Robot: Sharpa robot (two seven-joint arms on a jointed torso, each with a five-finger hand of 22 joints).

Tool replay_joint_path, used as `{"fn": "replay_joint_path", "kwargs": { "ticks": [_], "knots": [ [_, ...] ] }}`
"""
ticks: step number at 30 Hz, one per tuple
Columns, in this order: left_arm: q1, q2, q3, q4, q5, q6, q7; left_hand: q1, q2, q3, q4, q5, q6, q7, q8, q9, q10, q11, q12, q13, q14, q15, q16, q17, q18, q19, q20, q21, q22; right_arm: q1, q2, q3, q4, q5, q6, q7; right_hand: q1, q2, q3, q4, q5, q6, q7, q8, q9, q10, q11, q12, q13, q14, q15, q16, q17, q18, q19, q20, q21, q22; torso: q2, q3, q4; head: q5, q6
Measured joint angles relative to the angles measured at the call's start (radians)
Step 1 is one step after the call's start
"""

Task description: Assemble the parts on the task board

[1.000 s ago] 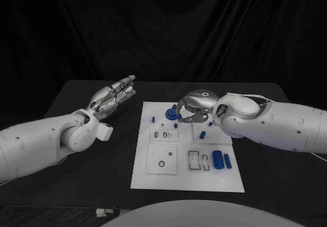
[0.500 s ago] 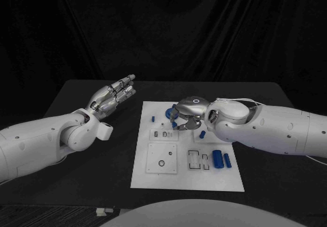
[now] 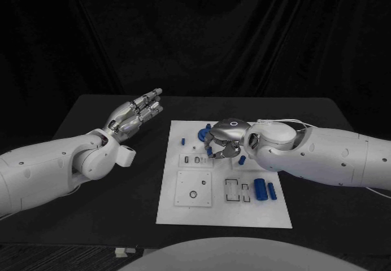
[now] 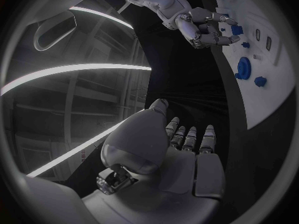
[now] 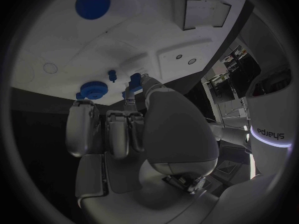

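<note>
The white task board [image 3: 224, 212] lies in the middle of the black table. My right hand [image 3: 224, 139] hovers low over the board's far middle with its fingers curled down. In the right wrist view a small blue part [image 5: 132, 79] sits pinched between thumb and fingertip just above the board [image 5: 69, 45]. A round blue part [image 3: 204, 135] stands beside the hand. My left hand [image 3: 134, 116] is raised left of the board, flat, fingers straight and holding nothing. The left wrist view has the right hand [image 4: 206, 27] over the board's blue parts.
A blue cylinder [image 3: 261, 189] and a slim blue piece [image 3: 271, 192] lie at the board's near right by rectangular slots. A small blue peg [image 3: 184, 141] stands at the far left. Bare black table surrounds the board.
My right hand has shifted left and slightly nearer over the board, fingers still curled around the small blue part. The left hand has stayed still.
</note>
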Motion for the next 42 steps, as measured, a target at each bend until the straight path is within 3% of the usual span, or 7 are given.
{"fn": "replay_joint_path", "kwargs": {
  "ticks": [31, 42],
  "knots": [
    [0.0, 0.001, 0.0, 0.002, 0.0, 0.001, 0.0, 0.0, 0.0, 0.004, -0.004, 0.0, 0.0, 0.0, 0.0, 0.0, 0.0, 0.0, 0.0, 0.0, 0.0, 0.0, 0.0, 0.0, 0.0, 0.0, 0.0, 0.0, 0.0, -0.015, 0.028, 0.0, -0.043, -0.002, 0.013, -0.001, 0.0, 0.0, 0.001, -0.005, 0.0, -0.006, 0.006, -0.009, -0.004, 0.0, 0.0, 0.0, 0.0, 0.002, 0.002, 0.0, 0.0, 0.0, -0.004, 0.004, -0.009, 0.0, 0.0, 0.0003, 0.0003, -0.001, -0.006],
    [0.0, 0.001, 0.0, 0.002, 0.0, 0.002, 0.0, 0.0, 0.0, 0.004, -0.004, 0.0, 0.0, 0.0, 0.0, 0.0, 0.0, 0.0, 0.0, 0.0, 0.0, 0.0, 0.0, 0.001, 0.0, 0.0, 0.0, 0.0, 0.0, -0.016, 0.029, 0.0, -0.044, -0.002, 0.019, -0.001, 0.0, 0.0, -0.006, -0.011, -0.038, -0.027, -0.001, -0.023, -0.01, 0.0, 0.0, 0.0, 0.0, 0.003, 0.003, 0.0, 0.0, 0.0, -0.007, 0.007, -0.015, 0.0, 0.001, 0.0003, 0.0004, 0.0, -0.004]
  ]
}}
